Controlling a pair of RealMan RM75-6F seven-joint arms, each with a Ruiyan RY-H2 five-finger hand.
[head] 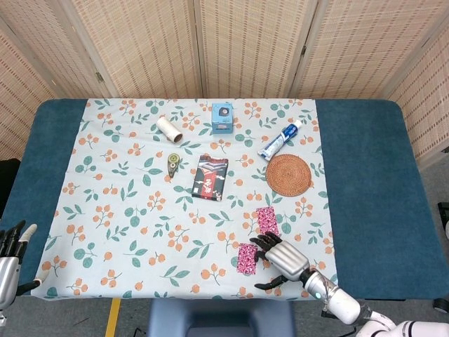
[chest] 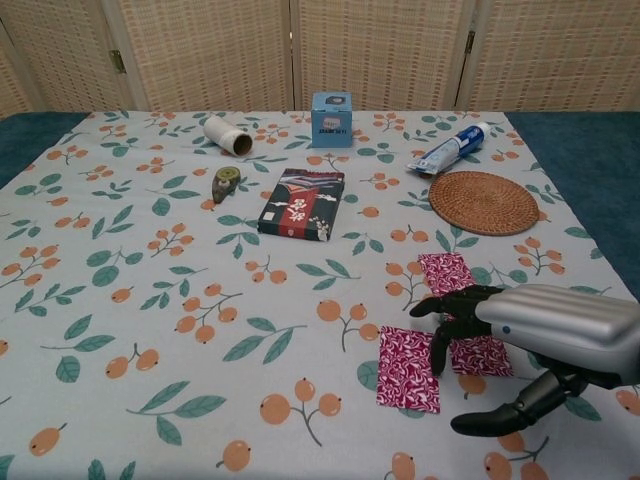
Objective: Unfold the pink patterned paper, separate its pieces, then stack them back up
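Note:
Two pieces of pink patterned paper lie flat near the table's front right. The darker piece [chest: 410,368] [head: 246,258] sits nearest the front edge. The lighter pink piece [chest: 446,272] [head: 266,219] lies just behind it. My right hand [chest: 530,330] [head: 283,257] reaches in from the right, fingertips pressing on the darker piece's right part, thumb spread below it. My left hand [head: 10,254] shows only at the head view's lower left edge, fingers apart, holding nothing.
A woven coaster [chest: 484,202] and toothpaste tube [chest: 449,149] lie behind the papers. A dark patterned packet [chest: 302,203], tape dispenser [chest: 226,184], white roll [chest: 228,135] and blue box [chest: 331,119] sit further back on the floral cloth [chest: 150,300].

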